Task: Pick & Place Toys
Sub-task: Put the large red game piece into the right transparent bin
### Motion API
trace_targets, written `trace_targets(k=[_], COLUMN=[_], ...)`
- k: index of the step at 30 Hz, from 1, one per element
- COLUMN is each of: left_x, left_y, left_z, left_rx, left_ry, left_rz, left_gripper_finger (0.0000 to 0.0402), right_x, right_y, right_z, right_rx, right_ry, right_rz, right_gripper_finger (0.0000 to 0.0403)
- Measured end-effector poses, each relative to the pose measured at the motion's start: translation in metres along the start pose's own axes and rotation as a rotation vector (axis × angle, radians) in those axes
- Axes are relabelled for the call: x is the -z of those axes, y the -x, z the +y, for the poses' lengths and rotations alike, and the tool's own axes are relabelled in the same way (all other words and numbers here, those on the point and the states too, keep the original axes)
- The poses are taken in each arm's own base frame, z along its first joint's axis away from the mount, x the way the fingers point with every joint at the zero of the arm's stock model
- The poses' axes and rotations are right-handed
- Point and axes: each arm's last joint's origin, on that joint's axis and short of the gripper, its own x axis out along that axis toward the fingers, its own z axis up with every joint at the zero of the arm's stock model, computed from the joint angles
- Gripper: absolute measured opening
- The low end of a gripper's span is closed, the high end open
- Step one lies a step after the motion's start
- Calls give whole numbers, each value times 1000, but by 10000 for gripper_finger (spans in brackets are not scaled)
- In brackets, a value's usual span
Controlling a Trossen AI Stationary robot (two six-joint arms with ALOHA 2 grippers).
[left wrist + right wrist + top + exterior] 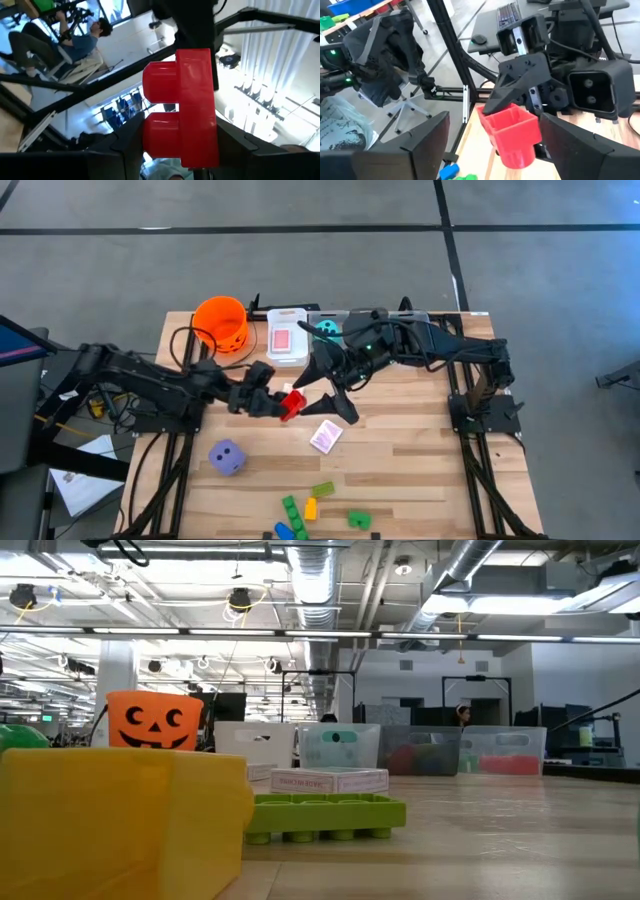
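Red brick [292, 403] held above mid-table, between the two grippers.
Left gripper [283, 406] is clamped on it, studs aimed sideways in its own wrist view, long axis along the fingers; right gripper [322, 392] stands parted just beside it, gripping nothing. Overhead: one purple die [227, 457], one loose pink card [326, 436], five small bricks at the near edge. Only the low view shows a flat green brick [325, 814] close up.

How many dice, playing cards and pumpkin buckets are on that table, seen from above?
Dice: 2 (purple die, teal die)
Playing cards: 2 (loose card on the table, second card in the white bin)
Pumpkin bucket: 1
Total: 5
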Motion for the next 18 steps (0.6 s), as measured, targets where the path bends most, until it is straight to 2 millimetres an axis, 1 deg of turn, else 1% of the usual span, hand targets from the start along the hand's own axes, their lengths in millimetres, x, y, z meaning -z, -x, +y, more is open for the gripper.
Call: trace_targets(k=[5,9,12,18], left_x=[-6,-8,-7,-6], left_y=[-11,-16,-17,-17], left_z=[-8,-13,-10,-6], left_rx=[34,32,-6,-41], left_ry=[-17,-53,-52,-44], left_rz=[-20,-20,-6,7], left_gripper_finger=[171,173,171,173], right_x=[1,8,9,12], right_y=[0,-13,-21,-23], right_z=[0,-4,-4,0], right_rx=[1,3,-6,-16], right_ry=[-3,-12,-5,36], right_rz=[10,46,42,65], right_gripper_finger=[302,302,302,302])
